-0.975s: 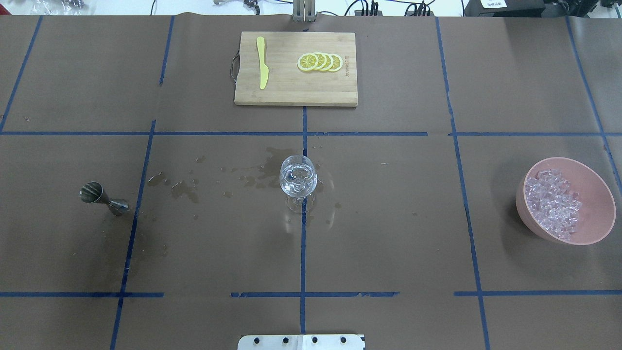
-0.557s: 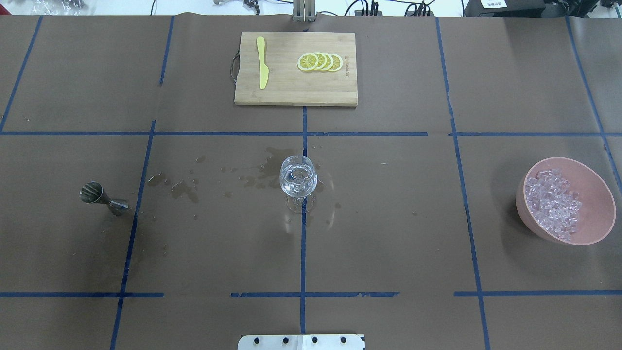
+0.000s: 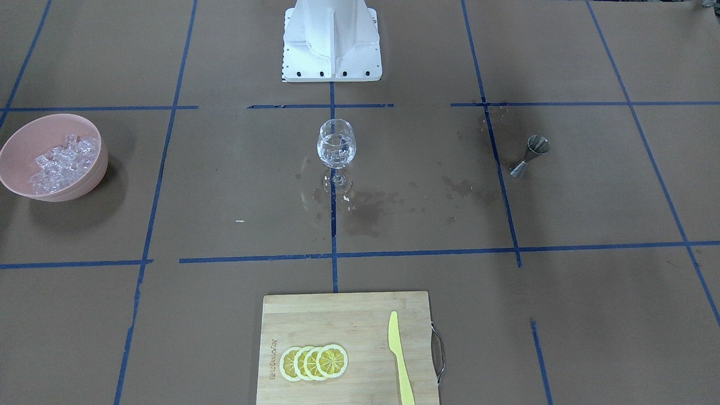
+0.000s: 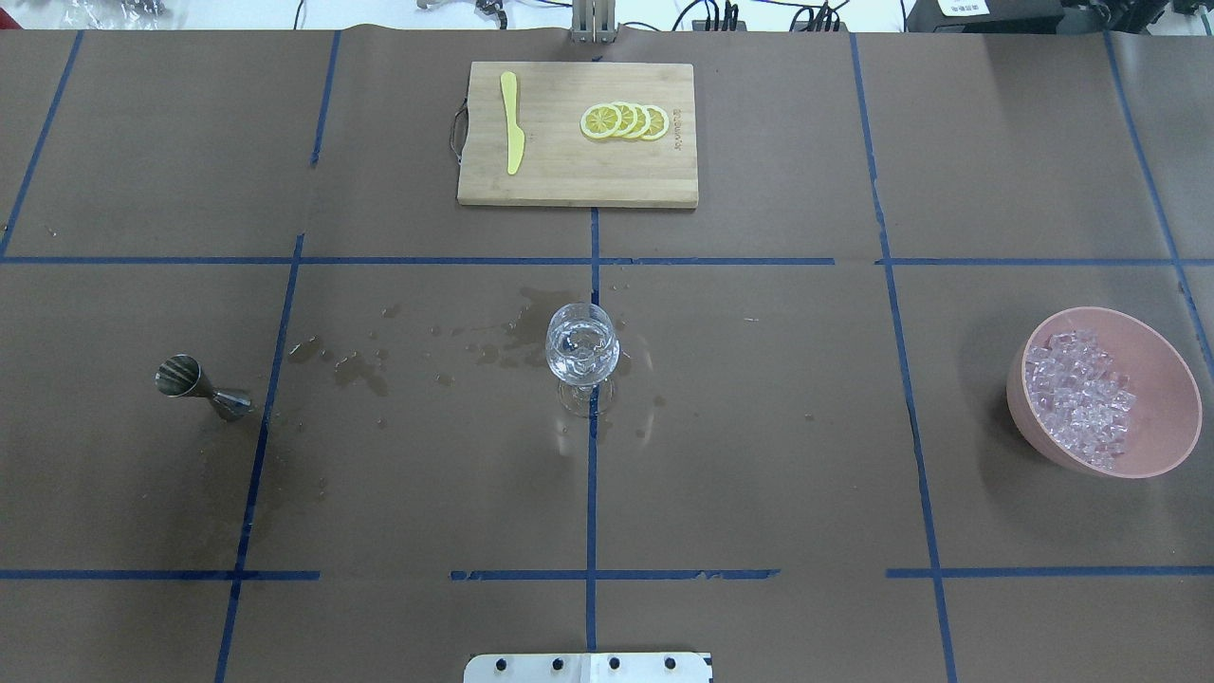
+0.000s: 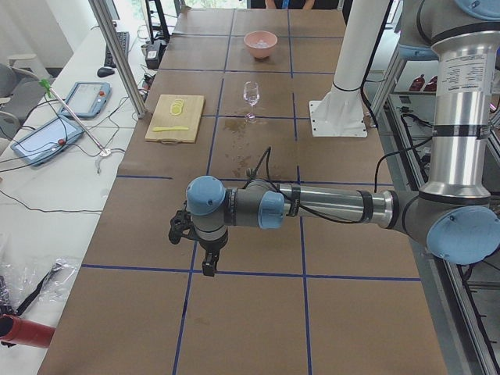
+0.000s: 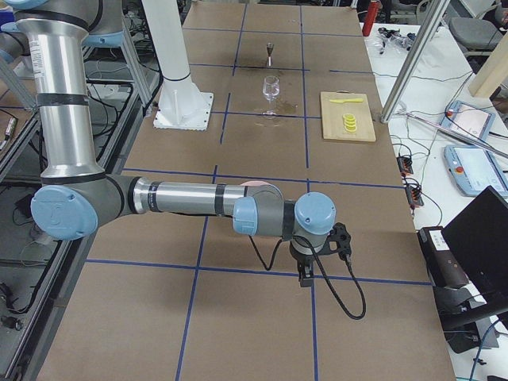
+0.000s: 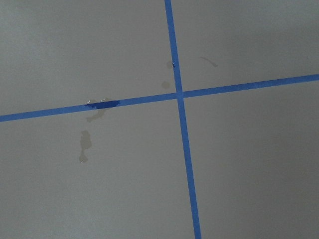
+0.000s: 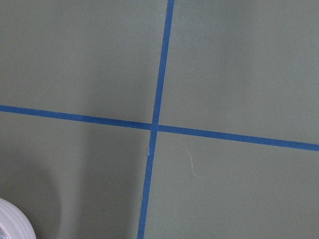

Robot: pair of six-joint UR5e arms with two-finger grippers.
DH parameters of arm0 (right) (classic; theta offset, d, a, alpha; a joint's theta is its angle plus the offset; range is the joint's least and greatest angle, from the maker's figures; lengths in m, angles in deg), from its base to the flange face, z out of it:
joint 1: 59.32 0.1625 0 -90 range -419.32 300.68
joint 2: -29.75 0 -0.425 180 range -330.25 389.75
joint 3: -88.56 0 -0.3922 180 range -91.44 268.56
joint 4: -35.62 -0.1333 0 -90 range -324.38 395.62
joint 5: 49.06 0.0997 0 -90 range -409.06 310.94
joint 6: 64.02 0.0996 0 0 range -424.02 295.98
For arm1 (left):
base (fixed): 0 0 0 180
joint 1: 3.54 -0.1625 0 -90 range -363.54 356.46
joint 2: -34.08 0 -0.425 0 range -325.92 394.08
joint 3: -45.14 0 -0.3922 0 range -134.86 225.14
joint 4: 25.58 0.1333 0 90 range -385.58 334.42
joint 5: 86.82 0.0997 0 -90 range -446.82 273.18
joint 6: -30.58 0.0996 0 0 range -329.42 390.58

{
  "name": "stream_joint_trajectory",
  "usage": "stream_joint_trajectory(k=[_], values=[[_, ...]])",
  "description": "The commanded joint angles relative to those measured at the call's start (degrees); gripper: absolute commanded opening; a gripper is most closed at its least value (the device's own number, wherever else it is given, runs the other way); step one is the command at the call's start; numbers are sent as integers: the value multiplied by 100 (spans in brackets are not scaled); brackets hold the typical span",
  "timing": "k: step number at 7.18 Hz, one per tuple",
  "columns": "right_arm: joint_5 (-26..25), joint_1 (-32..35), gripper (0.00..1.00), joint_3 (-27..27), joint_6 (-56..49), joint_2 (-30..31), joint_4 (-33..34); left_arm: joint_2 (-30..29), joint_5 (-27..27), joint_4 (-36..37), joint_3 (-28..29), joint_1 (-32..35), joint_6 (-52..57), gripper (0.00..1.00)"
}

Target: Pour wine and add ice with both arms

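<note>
both arms point(image 5: 328, 207) point(image 6: 182, 198) hover over table point(image 4: 759, 427) ends

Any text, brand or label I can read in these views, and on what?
No text reads clearly.
Cutting board: brand mark beside the lemon slices, too small to read.
White label on the black box, overhead view's top right: blurred, unreadable.

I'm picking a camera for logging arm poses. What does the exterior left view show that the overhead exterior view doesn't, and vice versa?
Only exterior left: the left arm stretched out low, the left gripper pointing down, and a tablet off to the side. Only overhead: the ice as separate chunks, and the jigger plainly; from the left I cannot pick it out. Both: the wine glass, pink bowl, cutting board, lemon slices.
</note>
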Motion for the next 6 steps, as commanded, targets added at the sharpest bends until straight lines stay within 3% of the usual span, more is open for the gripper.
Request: stream_joint_trajectory(k=[1,6], values=[[0,-3,100,9,7,-6,-2,0,8,-97,-21,0,-508,100],[0,6,100,9,7,-24,-2,-9,9,-159,-38,0,-525,100]])
